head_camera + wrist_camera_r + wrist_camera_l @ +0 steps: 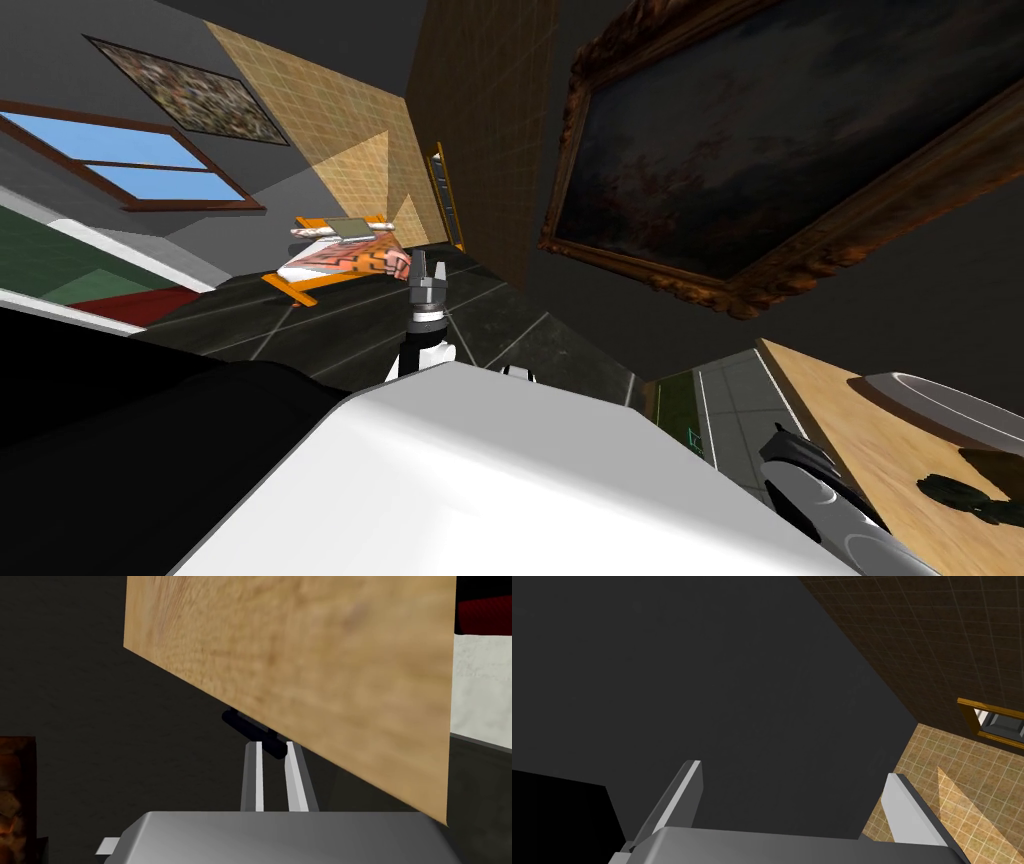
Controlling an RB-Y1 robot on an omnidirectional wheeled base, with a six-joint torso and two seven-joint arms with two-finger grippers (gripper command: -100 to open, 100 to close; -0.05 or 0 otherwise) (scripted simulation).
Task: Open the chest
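The right gripper [273, 746] is closed almost fully: only a narrow slit is left between its two thin grey blades. A short black handle [246, 725], round like a rod, is pinched at their tips. The handle is mounted at the lower edge of the chest [310, 661]. The chest is presented as a broad flat panel of pale wood with a fine, blurred grain. Through the head camera, the chest is placed at the robot's right, just beyond the right forearm, and its light wooden top is seen slanting away. A smooth grey rounded basin [940, 405] is set on that top, and some small dark lumps [975, 498] are laid near it.

The left gripper [794, 798] is spread wide, nothing is held between its blades and nothing is touched. It is raised ahead of the torso, beneath a plain dark grey ceiling [712, 676]. A large dark painting [760, 150] in a carved brown frame is hung above the chest.
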